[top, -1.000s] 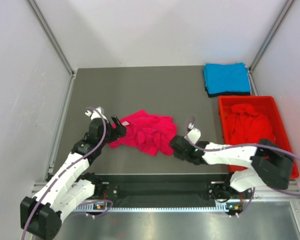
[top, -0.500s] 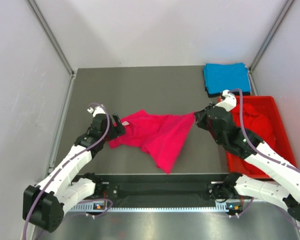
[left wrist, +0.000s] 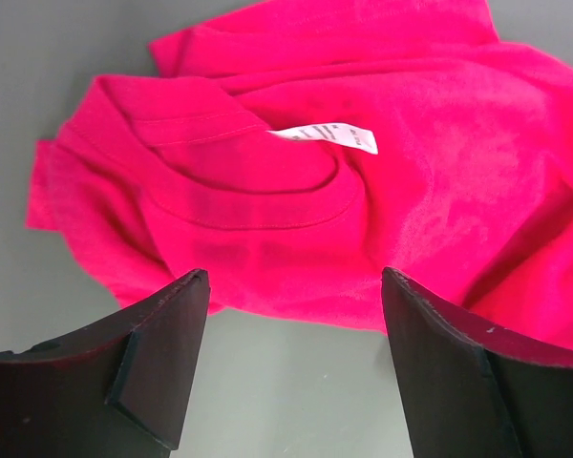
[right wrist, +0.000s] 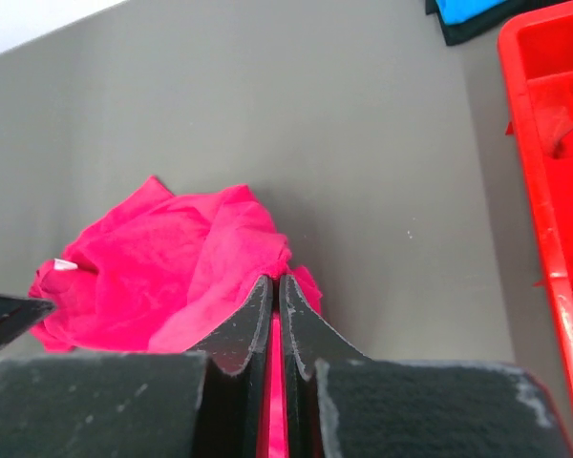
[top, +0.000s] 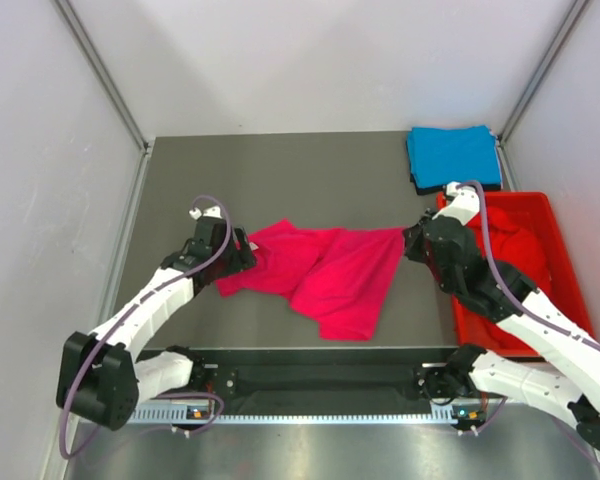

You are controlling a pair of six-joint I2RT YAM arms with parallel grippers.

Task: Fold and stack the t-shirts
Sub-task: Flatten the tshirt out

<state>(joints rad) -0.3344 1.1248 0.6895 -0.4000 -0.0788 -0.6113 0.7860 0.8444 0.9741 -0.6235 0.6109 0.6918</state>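
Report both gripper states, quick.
Left gripper: open, holding nothing.
Right gripper: shut on the pink t-shirt.

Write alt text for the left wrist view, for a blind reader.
A crumpled pink t-shirt lies on a grey table, its white neck label showing. The left gripper, jaws open, frames the shirt's near edge.
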